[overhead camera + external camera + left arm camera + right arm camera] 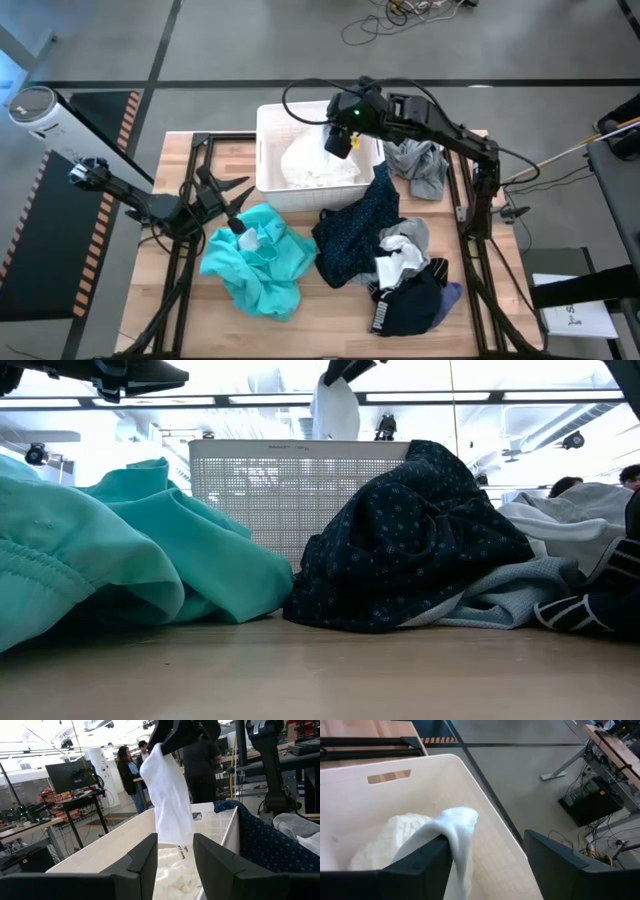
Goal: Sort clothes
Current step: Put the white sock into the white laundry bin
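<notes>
A white sock point(170, 795) hangs from my right gripper point(340, 145) above the white plastic bin point(270, 120), which holds a pile of white clothes point(315, 165). In the right wrist view the right gripper point(487, 837) is open, with the sock point(457, 827) on one finger. My left gripper point(240, 205) is open and empty, at the far edge of the teal garment point(255, 260). A navy dotted garment point(355, 235), a grey one point(420, 165), a white-grey one point(400, 250) and a navy-black one point(410, 300) lie on the table. My right gripper's fingers stand apart, and the white sock lies draped over one finger point(425, 860), folded over that finger's tip point(462, 817). The gripper points slantwise over the bin. The sock hangs slack below it, its lower end point(175, 837) just above the white pile.
A small lavender piece point(452, 292) peeks out beside the navy-black garment. The table's black frame rails point(195, 150) run along its left and right sides. People stand in the room beyond the table point(127, 775).
</notes>
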Robot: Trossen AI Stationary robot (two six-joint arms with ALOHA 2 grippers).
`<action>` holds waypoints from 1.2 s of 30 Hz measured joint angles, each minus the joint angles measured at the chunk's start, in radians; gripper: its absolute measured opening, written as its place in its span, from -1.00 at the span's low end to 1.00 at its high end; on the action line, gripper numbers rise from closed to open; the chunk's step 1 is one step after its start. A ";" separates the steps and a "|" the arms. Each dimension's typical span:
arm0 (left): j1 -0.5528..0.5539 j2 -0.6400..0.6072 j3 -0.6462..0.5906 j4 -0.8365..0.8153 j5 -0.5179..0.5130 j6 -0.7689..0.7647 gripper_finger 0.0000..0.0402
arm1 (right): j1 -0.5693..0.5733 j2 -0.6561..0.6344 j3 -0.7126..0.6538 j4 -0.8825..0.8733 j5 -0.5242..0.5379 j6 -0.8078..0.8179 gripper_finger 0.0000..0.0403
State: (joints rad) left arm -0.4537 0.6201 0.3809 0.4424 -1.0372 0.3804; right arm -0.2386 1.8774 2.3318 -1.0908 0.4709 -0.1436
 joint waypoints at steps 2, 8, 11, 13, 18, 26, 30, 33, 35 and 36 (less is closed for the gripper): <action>0.000 0.000 0.000 0.000 0.000 0.000 -0.43 | 0.000 0.002 0.000 -0.017 0.000 0.013 0.15; 0.000 0.000 0.000 0.000 0.000 0.000 -0.43 | -0.012 0.003 -0.001 -0.110 -0.001 0.073 0.15; 0.000 0.000 0.000 0.000 0.000 0.000 -0.43 | -0.029 0.003 -0.020 -0.125 -0.029 0.103 0.10; 0.000 0.000 0.000 0.000 0.000 0.000 -0.43 | -0.046 0.003 -0.043 -0.121 -0.089 0.126 0.04; 0.000 0.000 0.000 0.000 0.000 0.000 -0.43 | -0.093 0.003 -0.145 -0.049 -0.244 0.146 -0.12; 0.000 0.000 0.000 0.000 0.000 0.000 -0.43 | -0.143 0.004 -0.321 0.071 -0.322 0.135 -0.33; 0.000 0.000 0.000 0.000 0.000 0.001 -0.43 | -0.146 0.004 -0.380 0.122 -0.350 0.134 -0.36; 0.000 0.000 0.000 0.000 0.000 0.002 -0.43 | -0.146 0.004 -0.415 0.179 -0.400 0.135 -0.36; 0.000 0.000 0.000 0.000 0.000 0.002 -0.43 | -0.148 0.004 -0.435 0.213 -0.425 0.150 -0.37; 0.000 0.000 0.000 0.000 0.000 0.003 -0.43 | -0.149 0.004 -0.443 0.227 -0.431 0.151 -0.39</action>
State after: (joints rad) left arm -0.4538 0.6201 0.3809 0.4427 -1.0370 0.3832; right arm -0.3871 1.8819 1.8885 -0.8634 0.0395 0.0077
